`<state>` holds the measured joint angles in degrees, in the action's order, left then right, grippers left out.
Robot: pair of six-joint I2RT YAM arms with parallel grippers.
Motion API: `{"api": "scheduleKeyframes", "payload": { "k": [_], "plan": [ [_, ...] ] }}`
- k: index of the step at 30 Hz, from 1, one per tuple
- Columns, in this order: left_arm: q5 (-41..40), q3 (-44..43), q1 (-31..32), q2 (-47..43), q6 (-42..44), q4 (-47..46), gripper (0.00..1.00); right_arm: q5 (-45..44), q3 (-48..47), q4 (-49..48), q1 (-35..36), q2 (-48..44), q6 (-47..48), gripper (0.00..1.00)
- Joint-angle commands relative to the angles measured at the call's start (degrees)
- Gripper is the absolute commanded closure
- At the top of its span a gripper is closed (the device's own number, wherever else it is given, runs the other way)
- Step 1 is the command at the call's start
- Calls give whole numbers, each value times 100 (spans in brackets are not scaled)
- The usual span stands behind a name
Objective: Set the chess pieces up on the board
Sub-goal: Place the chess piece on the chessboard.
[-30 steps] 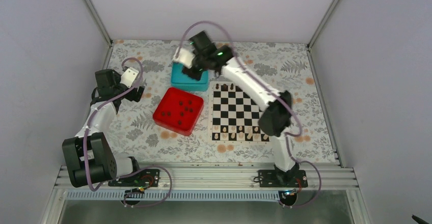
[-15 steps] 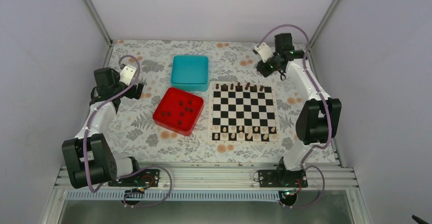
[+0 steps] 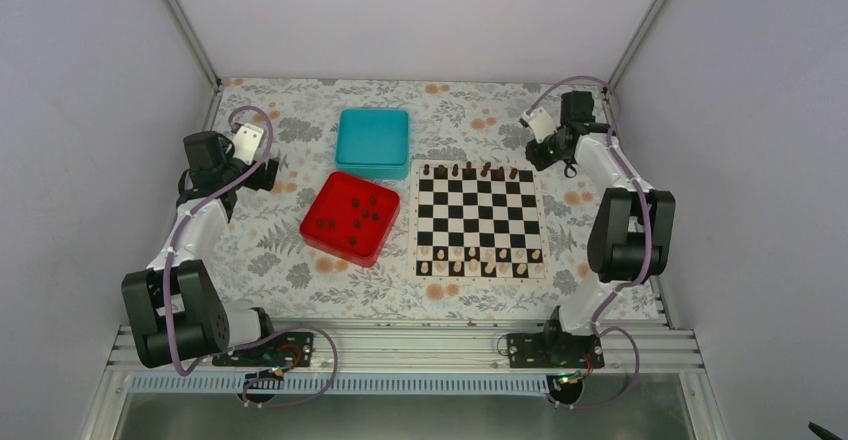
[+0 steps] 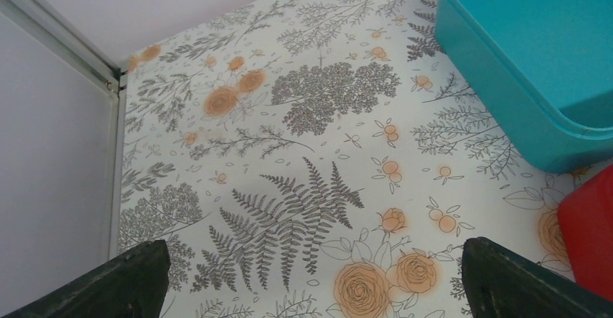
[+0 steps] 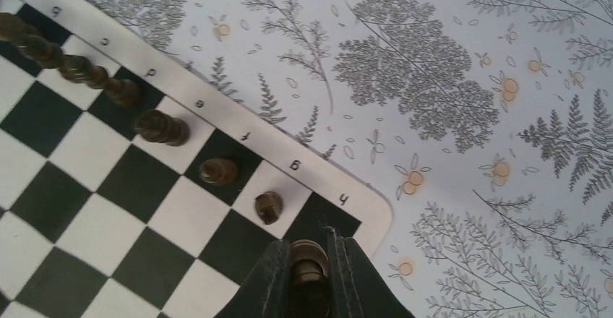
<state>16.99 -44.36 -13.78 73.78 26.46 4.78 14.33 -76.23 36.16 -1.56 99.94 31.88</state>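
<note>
At the far right corner of the board [image 5: 79,217], the right hand [image 5: 309,247] is seen closed on one dark piece [image 5: 309,266], gripped between both fingers above the corner square marked h. Height above the square cannot be told from the wrist view.

Other dark chess pieces [image 5: 218,171] are noted standing along the same back rank, the nearest [image 5: 269,207] on the adjoining square. More are left lying in the red tray [image 3: 335,250]. A row of pale pieces [image 3: 470,257] is set along the near rank.

The left hand [image 4: 318,289] is held fully open and empty over bare tabletop [image 4: 289,115], beside the teal box [image 4: 520,65].

Risks, judged:
- The neighbouring piece could be clipped by a finger on descent or on opening, since little gap is left on that side.
- The held piece could be toppled if released before it is seated, or dragged if the hand is lifted off at an angle.
- A small drift outward would put it on the pale border or off the board onto the tabletop.

Room for moving:
- Two board edges meet at this corner; beyond them open patterned tabletop is available for withdrawal.
- A straight lift is judged safest, then a retreat away from the rank.
- The enclosure wall lies close behind the right arm in the overhead view, so backward swing is limited.
</note>
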Motion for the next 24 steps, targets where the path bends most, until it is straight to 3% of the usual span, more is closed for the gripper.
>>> {"api": "scheduleKeyframes", "payload": {
  "k": [1,24],
  "plan": [
    [-117,69,-46,-25,-110,-212,0,-9,1,-350,-202,340,147,96],
    [-122,214,-72,-48,-126,-292,0,-57,200,-792,-285,1144,146,96]
  ]
}}
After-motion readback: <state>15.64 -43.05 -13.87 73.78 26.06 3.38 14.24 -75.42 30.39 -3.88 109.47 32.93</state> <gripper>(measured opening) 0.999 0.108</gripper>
